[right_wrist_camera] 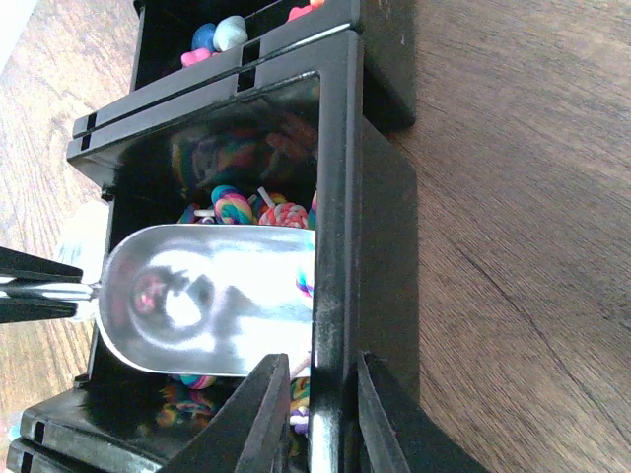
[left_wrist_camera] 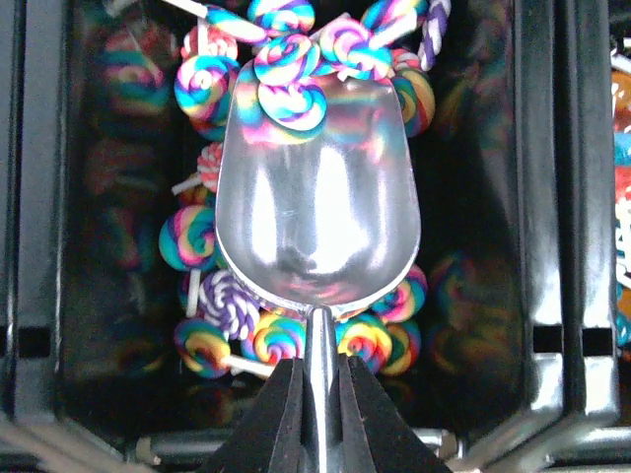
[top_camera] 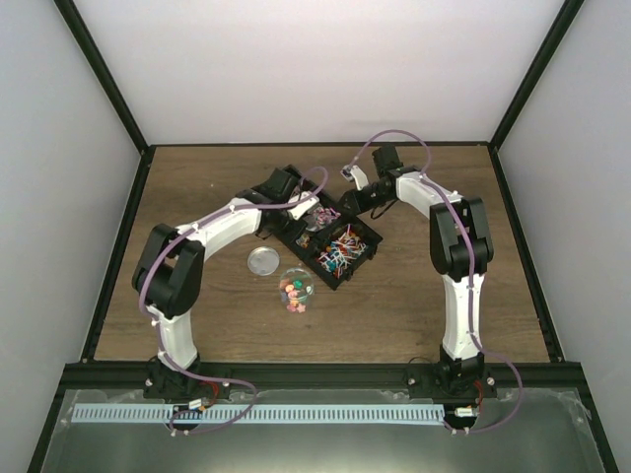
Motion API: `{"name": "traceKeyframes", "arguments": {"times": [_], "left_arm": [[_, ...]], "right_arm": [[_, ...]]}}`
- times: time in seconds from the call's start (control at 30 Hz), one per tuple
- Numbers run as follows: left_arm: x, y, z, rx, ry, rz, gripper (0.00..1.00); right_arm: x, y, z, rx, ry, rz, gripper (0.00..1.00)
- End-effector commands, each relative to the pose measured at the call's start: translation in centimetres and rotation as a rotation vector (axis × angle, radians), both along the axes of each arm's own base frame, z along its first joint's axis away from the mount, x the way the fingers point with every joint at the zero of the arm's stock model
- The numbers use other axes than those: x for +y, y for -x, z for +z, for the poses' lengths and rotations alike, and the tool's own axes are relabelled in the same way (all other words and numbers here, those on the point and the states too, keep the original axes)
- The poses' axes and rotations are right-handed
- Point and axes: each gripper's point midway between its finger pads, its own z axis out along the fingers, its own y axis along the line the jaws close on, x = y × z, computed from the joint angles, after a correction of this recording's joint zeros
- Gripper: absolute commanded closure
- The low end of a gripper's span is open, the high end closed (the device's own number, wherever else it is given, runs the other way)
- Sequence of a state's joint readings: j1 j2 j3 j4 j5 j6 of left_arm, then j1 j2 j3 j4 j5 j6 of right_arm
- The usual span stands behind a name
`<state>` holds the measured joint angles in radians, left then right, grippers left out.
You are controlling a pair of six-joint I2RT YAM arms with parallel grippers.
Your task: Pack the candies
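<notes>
The candies are swirled lollipops piled in one compartment of a black tray. My left gripper is shut on the handle of a shiny metal scoop, whose bowl lies over the lollipops with its tip among them. In the right wrist view the scoop sits inside the tray above the candies. My right gripper is shut on the tray's side wall, one finger on each side. From above, both grippers meet at the tray.
A clear round jar with a few candies in it stands on the wooden table in front of the tray. Its lid lies to its left. Other tray compartments hold more sweets.
</notes>
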<state>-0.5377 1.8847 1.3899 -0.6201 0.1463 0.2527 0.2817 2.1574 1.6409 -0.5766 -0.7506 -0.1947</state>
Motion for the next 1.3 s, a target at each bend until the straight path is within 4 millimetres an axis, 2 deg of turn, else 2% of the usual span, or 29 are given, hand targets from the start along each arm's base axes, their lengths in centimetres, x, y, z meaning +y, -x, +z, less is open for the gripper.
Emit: {"name": "traceKeyframes", "arguments": {"times": [0.0,0.17,0.3,0.37,0.5,0.57,0.7,0.83,0.9,0.97,1.1,1.17,1.27], "left_arm": [[-0.9,0.7,-1.9,0.041,0.065,0.019,0.96],[-0.7,1.6,0.2,-0.048,0.159,0.009,0.96],[-1.5,1.2,-0.7,-0.059,0.210,0.002,0.96],[-1.1,1.0,-0.6,-0.058,0.202,0.011,0.96],[0.1,1.2,1.3,-0.112,0.241,0.027,0.96],[-0.3,1.2,1.5,-0.150,0.286,0.016,0.96],[-1.1,0.2,0.9,-0.109,0.278,0.018,0.96],[-0.5,1.3,1.6,-0.167,0.328,-0.009,0.96],[-1.4,0.6,2.2,-0.191,0.380,-0.002,0.96],[-1.7,0.1,2.0,-0.154,0.375,0.012,0.96],[-0.4,1.3,4.3,-0.236,0.391,-0.041,0.96],[-0.1,2.1,4.4,-0.266,0.396,-0.070,0.96],[0.5,1.8,3.7,-0.249,0.386,-0.042,0.96]], "right_arm": [[1.4,0.8,0.8,-0.002,-0.052,0.064,0.81],[1.2,1.2,0.7,-0.010,-0.040,0.077,0.81],[1.1,1.3,0.6,-0.008,-0.038,0.081,0.81],[1.0,1.3,0.6,-0.010,-0.031,0.081,0.81],[0.7,1.3,0.4,-0.015,-0.015,0.077,0.80],[0.5,1.3,0.4,-0.017,-0.013,0.075,0.80],[0.6,1.0,0.6,-0.020,-0.016,0.078,0.80],[0.5,0.9,0.7,-0.031,-0.006,0.081,0.78],[0.5,0.9,0.6,-0.030,-0.004,0.082,0.78],[0.5,0.9,0.5,-0.026,-0.002,0.082,0.77],[0.4,0.8,0.6,-0.027,0.008,0.080,0.75],[0.3,0.8,0.6,-0.026,0.009,0.077,0.73],[0.3,0.8,0.5,-0.029,0.013,0.076,0.69]]}}
